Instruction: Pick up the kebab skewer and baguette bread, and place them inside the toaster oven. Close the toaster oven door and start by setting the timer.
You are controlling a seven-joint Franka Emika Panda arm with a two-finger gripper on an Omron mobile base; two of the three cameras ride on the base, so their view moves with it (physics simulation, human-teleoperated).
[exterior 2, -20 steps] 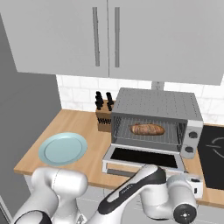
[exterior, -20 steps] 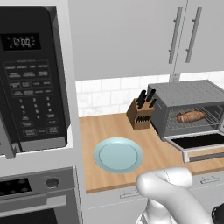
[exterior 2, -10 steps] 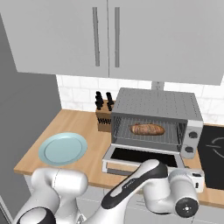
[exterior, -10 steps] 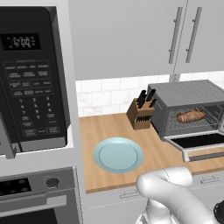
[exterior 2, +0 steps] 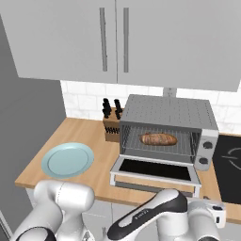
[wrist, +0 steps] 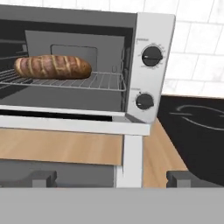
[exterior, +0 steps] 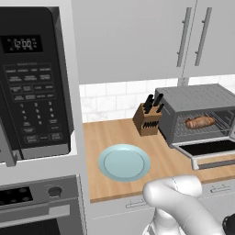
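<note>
The toaster oven (exterior: 197, 98) (exterior 2: 169, 113) (wrist: 148, 52) stands on the wooden counter with its door (exterior: 206, 149) (exterior 2: 155, 169) (wrist: 65, 124) folded down flat. On the wire rack inside lies the baguette bread (exterior: 200, 122) (exterior 2: 158, 139) (wrist: 52, 66). The kebab skewer is out of view. My gripper (wrist: 111, 178) is open, its fingertips wide apart, low in front of the door's right end and facing the oven. Two dark knobs (wrist: 152, 56) sit on the oven's right panel, one above the other.
A bare light-blue plate (exterior: 124, 163) (exterior 2: 67, 159) rests on the counter left of the oven. A knife block (exterior: 148, 120) (exterior 2: 111, 127) stands by the oven's left side. The black microwave (exterior: 32, 82) is at far left, a dark cooktop (exterior 2: 228, 155) (wrist: 197, 118) at right.
My arm has shifted slightly below the counter's front edge. The oven, its lowered door, the bread and the plate have stayed put.
</note>
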